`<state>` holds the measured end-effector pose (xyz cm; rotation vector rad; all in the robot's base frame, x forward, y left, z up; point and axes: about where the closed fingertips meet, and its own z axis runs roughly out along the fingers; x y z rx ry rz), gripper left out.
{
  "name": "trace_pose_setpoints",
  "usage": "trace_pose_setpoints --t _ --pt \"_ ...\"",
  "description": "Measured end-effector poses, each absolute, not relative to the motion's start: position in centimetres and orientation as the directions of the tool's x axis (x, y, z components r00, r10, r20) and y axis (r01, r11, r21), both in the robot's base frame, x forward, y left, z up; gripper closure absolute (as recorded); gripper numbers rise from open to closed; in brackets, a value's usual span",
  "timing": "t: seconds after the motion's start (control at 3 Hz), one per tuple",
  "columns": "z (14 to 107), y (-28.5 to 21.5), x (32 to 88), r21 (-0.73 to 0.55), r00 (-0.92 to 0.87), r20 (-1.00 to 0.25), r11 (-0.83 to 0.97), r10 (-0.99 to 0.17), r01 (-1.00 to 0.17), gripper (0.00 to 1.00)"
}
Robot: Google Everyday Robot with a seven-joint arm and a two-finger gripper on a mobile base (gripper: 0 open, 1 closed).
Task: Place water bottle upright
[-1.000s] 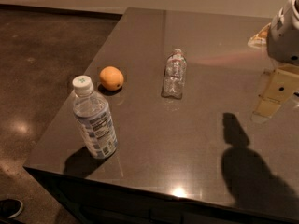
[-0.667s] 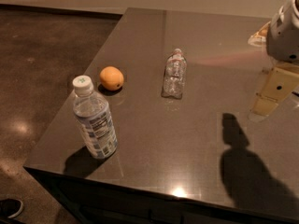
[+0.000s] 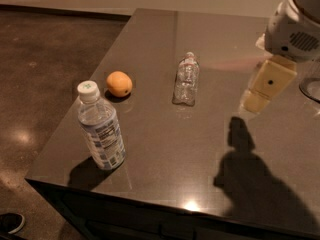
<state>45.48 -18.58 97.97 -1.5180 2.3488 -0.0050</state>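
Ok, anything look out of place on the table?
The water bottle appears to lie on its side mid-table, cap toward the far edge, while the labelled bottle stands upright. The gripper hangs off to the right, apart from it.

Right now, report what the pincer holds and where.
Nothing. The pincer hangs bare above the table, right of the water bottle lying on its side.
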Motion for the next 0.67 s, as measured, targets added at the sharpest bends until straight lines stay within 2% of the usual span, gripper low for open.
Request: trace_pose_setpoints --t 0.67 --pt "96.9 -14.1 50.0 -0.13 -0.505 -0.267 0.55 -0.821 -0.825 0.0"
